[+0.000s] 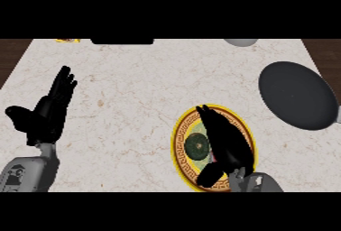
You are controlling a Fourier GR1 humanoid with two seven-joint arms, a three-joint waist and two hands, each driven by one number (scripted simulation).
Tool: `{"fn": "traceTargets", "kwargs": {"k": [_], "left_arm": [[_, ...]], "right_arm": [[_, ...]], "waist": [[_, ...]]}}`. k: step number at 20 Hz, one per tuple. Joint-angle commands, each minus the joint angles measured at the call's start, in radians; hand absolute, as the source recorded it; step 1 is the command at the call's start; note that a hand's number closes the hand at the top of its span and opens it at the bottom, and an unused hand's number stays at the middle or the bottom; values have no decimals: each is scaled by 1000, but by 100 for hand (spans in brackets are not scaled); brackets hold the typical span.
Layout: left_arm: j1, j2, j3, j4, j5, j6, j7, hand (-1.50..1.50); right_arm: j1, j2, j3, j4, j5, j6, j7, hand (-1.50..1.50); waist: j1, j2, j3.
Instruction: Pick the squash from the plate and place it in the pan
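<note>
Head view, looking steeply down on a marbled counter (133, 113). The right hand (226, 144) lies over the yellow-rimmed plate (181, 135), fingers extended and relaxed, grasping nothing; the thumb points toward the lower edge. The squash (196, 144), a dark green rounded body, sits on the plate just beside the palm, toward the robot's left; whether the palm touches it cannot be told. The left hand (50, 110) rests at the view's left, fingers up and released. The dark pan (296, 94) stands well apart, farther back and toward the robot's right. Judged from its look, the squash is stiff, smooth-skinned and moderately heavy, liable to roll; a grasp spanning its widest part, fingers opposite thumb, seems most secure.
</note>
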Motion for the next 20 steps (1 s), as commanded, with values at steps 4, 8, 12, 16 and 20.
{"fn": "traceTargets", "kwargs": {"k": [4, 8, 12, 16, 20], "left_arm": [[58, -28, -5, -51, -21, -15, -3, 0], [-14, -33, 29, 9, -37, -10, 5, 0], [-63, -37, 36, 62, -44, -28, 12, 0], [6, -47, 57, 64, -37, -65, -62, 0], [-33, -41, 70, 23, -35, -62, 8, 0]], "right_arm": [[-2, 17, 7, -13, 56, 117, 88, -150], [30, 32, 5, 21, 88, 127, 69, -150], [-56, 59, -54, 249, 106, 45, -70, -150], [-69, 97, -37, 165, 106, 137, 29, -150], [-8, 75, -34, 265, 163, 80, -68, -150]], "waist": [[-1, -1, 0], [-3, 0, 0], [-1, 2, 0], [-1, 0, 0], [-2, 0, 0]]}}
